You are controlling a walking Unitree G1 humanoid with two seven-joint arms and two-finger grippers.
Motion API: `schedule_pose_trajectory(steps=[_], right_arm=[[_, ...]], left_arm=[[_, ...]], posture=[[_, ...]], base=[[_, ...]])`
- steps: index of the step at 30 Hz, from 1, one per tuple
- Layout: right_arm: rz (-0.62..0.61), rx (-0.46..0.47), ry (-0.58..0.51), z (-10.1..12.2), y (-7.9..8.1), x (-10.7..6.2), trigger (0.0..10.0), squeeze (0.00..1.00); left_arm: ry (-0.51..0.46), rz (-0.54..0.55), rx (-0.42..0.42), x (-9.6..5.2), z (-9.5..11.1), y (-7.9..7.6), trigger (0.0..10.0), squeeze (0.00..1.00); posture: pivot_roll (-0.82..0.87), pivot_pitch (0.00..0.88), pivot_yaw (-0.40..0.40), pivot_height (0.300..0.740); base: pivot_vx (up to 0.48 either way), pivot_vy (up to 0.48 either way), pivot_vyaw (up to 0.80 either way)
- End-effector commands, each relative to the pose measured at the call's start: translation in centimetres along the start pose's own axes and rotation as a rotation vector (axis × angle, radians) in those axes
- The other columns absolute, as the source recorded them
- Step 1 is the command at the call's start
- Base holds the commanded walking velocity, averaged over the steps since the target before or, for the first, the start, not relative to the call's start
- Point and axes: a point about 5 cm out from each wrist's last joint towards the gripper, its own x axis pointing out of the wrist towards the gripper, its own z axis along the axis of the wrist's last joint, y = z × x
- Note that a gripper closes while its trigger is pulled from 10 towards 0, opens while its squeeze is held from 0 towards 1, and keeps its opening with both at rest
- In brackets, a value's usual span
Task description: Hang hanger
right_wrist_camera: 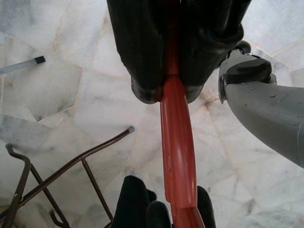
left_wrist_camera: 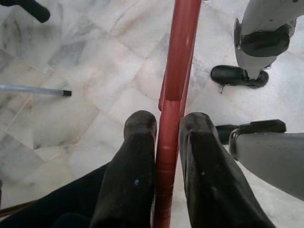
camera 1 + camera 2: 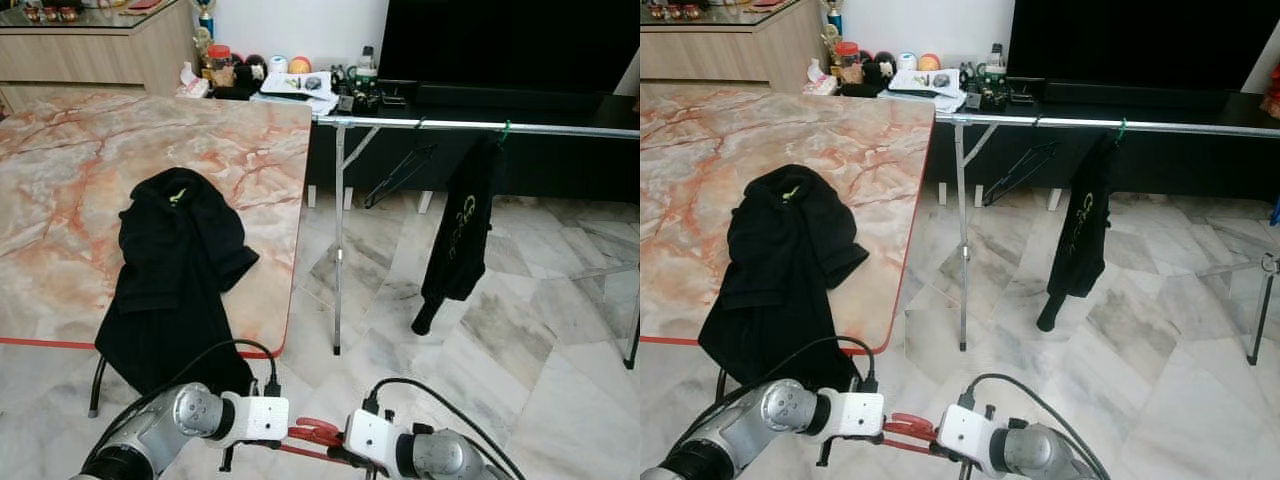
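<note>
Red hanger point(image 3: 316, 432) held low betw both arms: left gripper point(image 2: 164, 156) and right gripper point(image 1: 172, 80) each pinch its bar, prob to steady it before reaching the rail point(image 3: 480, 125)

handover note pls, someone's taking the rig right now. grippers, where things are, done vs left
Left gripper: jaws shut on the red hanger.
Right gripper: jaws shut on the same hanger, low in front of the robot.
Rail ahead and to the right, already carrying a black garment and an empty dark hanger.
Black shirt lies on the marble table, draped over its near edge.
Done: hanger picked up. Left: carry it to the rail and hook it on.
</note>
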Motion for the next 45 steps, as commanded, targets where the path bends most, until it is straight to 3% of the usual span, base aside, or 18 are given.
schedule_pose_trajectory(steps=[1, 6, 12, 16, 18, 21, 23, 26, 29, 30, 33, 34, 35, 36, 38, 40, 42, 45], right_arm=[[-0.012, 0.04, 0.045, -1.1, 0.0, -0.5, 0.0, 0.0], [0.001, 0.006, 0.087, -1.6, 0.3, -0.6, 0.0, 0.0], [0.057, 0.066, 0.212, -4.3, 2.2, -1.3, 0.0, 0.0], [0.036, 0.131, 0.217, -5.1, 2.7, -1.8, 0.0, 0.0], [-0.017, 0.187, 0.209, -5.5, 2.5, -2.1, 0.0, 0.0], [-0.173, 0.371, 0.176, -6.6, 2.0, -3.2, 0.0, 0.0], [-0.305, 0.571, 0.1, -7.3, 1.6, -4.2, 0.0, 0.0], [-0.409, 0.691, 0.046, -8.3, 2.0, -5.0, 0.0, 0.0], [-0.467, 0.755, 0.011, -8.6, 2.2, -5.3, 0.0, 0.0], [-0.546, 0.832, -0.039, -8.8, 2.2, -5.6, 0.0, 0.0], [-0.604, 0.884, -0.076, -9.0, 2.2, -5.8, 0.0, 0.0], [-0.657, 0.912, -0.093, -9.1, 2.0, -6.0, 1.7, 0.0], [-0.711, 0.944, -0.115, -9.2, 1.7, -6.3, 8.0, 0.0], [-0.765, 0.973, -0.132, -9.3, 1.4, -6.6, 10.0, 0.0], [-0.918, 1.046, -0.174, -9.5, 0.6, -7.4, 10.0, 0.0], [-0.94, 1.055, -0.179, -9.5, 0.6, -7.5, 10.0, 0.0], [-1.055, 1.086, -0.146, -9.8, 0.4, -7.8, 10.0, 0.0], [-1.134, 1.101, -0.158, -9.6, -0.1, -7.8, 10.0, 0.0]], left_arm=[[0.009, -0.013, 0.018, -0.3, -0.4, -0.2, 10.0, 1.0], [0.008, -0.021, 0.015, -0.4, -0.5, -0.2, 10.0, 1.0], [0.017, -0.067, -0.007, -0.6, -0.9, -0.7, 10.0, 1.0], [0.013, -0.056, -0.019, -0.6, -1.0, -0.8, 10.0, 1.0], [0.008, -0.042, -0.041, -0.7, -1.1, -0.9, 10.0, 1.0], [0.001, -0.01, -0.096, -0.9, -1.7, -1.5, 10.0, 1.0], [-0.004, 0.005, -0.171, -1.3, -2.5, -2.5, 10.0, 1.0], [0.012, -0.005, -0.271, -2.0, -4.0, -4.0, 10.0, 1.0], [0.039, -0.031, -0.316, -2.3, -4.9, -5.1, 10.0, 1.0], [0.094, -0.076, -0.366, -2.5, -6.1, -6.6, 10.0, 0.1], [0.137, -0.099, -0.435, -2.6, -7.0, -7.9, 10.0, 0.0], [0.149, -0.097, -0.483, -2.7, -7.6, -8.6, 10.0, 0.0], [0.16, -0.082, -0.543, -2.7, -8.1, -9.2, 10.0, 0.0], [0.177, -0.059, -0.598, -2.7, -8.6, -9.8, 10.0, 0.0], [0.244, 0.025, -0.722, -2.5, -9.8, -11.5, 10.0, 0.0], [0.257, 0.047, -0.75, -2.5, -10.0, -11.8, 10.0, 0.0], [0.311, 0.259, -0.911, -1.9, -10.9, -12.6, 10.0, 0.0], [0.391, 0.431, -1.118, -1.7, -11.6, -14.5, 10.0, 0.0]], posture=[[0.16, 0.056, -0.025, 0.74], [0.16, 0.057, -0.027, 0.74], [0.16, 0.058, -0.03, 0.74], [0.16, 0.059, -0.032, 0.74], [0.16, 0.058, -0.031, 0.74], [0.15, 0.053, -0.027, 0.74], [0.14, 0.05, -0.02, 0.74], [0.13, 0.046, -0.013, 0.74], [0.13, 0.043, -0.007, 0.74], [0.13, 0.04, -0.003, 0.74], [0.12, 0.034, 0.008, 0.74], [0.11, 0.031, 0.014, 0.74], [0.11, 0.029, 0.017, 0.74], [0.1, 0.027, 0.019, 0.74], [0.11, 0.028, 0.018, 0.74], [0.11, 0.028, 0.018, 0.74], [0.1, 0.026, 0.017, 0.74], [0.09, 0.036, 0.018, 0.74]], base=[[0.0, 0.0, 0.0], [0.0, 0.0, 0.0], [0.0, 0.0, 0.0], [0.0, 0.0, 0.0], [0.0, 0.0, 0.0], [0.0, 0.0, 0.0], [0.0, 0.0, 0.0], [0.0, 0.0, 0.0], [0.0, 0.0, 0.0], [0.0, 0.0, 0.0], [0.0, 0.0, 0.0], [0.0, 0.0, 0.0], [0.0, 0.0, 0.0], [0.0, 0.0, 0.0], [0.0, 0.0, 0.0], [0.0, 0.0, 0.0], [0.0, 0.0, 0.0], [0.0, 0.0, 0.0]])
